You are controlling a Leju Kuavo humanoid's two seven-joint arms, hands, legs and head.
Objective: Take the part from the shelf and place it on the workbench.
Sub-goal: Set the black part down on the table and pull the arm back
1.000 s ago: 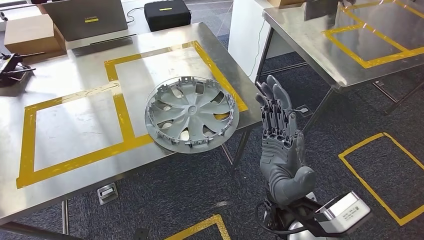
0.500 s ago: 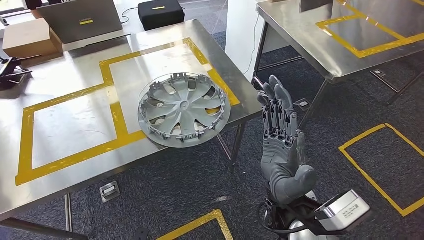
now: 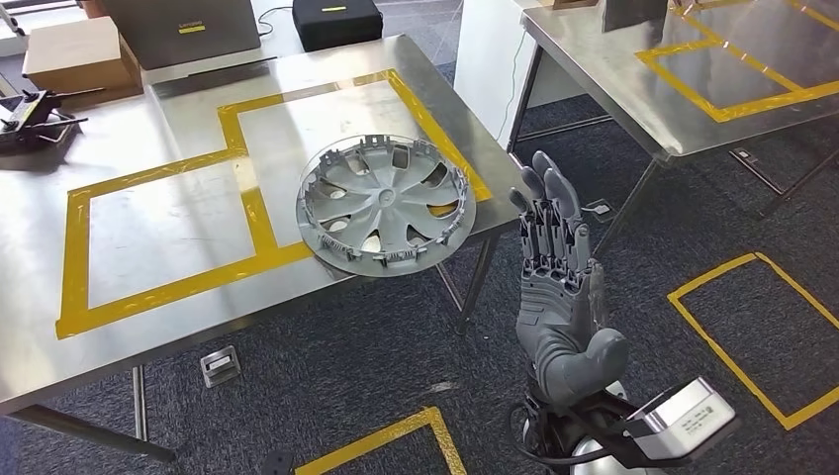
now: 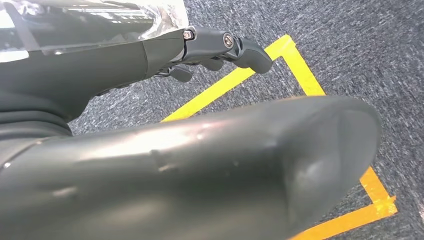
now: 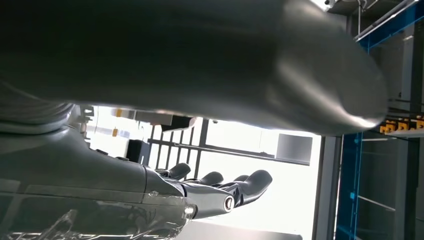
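**Part lying on the table, right hand standing free beside it**

Nearest the robot, the right hand (image 3: 559,287) is rising from the lower edge of the head view with its palm toward the camera and its fingers (image 3: 542,203) straight and spread, gripping nothing; it is hanging over the dark grey carpet (image 3: 396,366), just off the table's near corner and apart from the part. The left hand (image 4: 220,47) is pointing down at the carpet and a yellow tape corner (image 4: 300,80) in its wrist view; its dark fingers are lying loosely extended with nothing between them, so it too is empty.

Just beyond the right hand, the silver multi-spoke plastic wheel cover (image 3: 386,203) is lying flat on the brushed steel table (image 3: 148,287), near the front right edge and straddling the yellow tape outline (image 3: 247,213) marked there. It is resting partly inside the right-hand square and partly over the tape line.

Farther back, a brown cardboard box (image 3: 79,54), a black case (image 3: 336,22) and a grey laptop-like lid (image 3: 183,30) are sitting along the far edge, and a second steel table (image 3: 633,89) with its own yellow marking is standing to the right.

Judging from this, the placing step looks done and the hand is holding still. The next move calls for little more than drawing the arm off without brushing the cover's rim.
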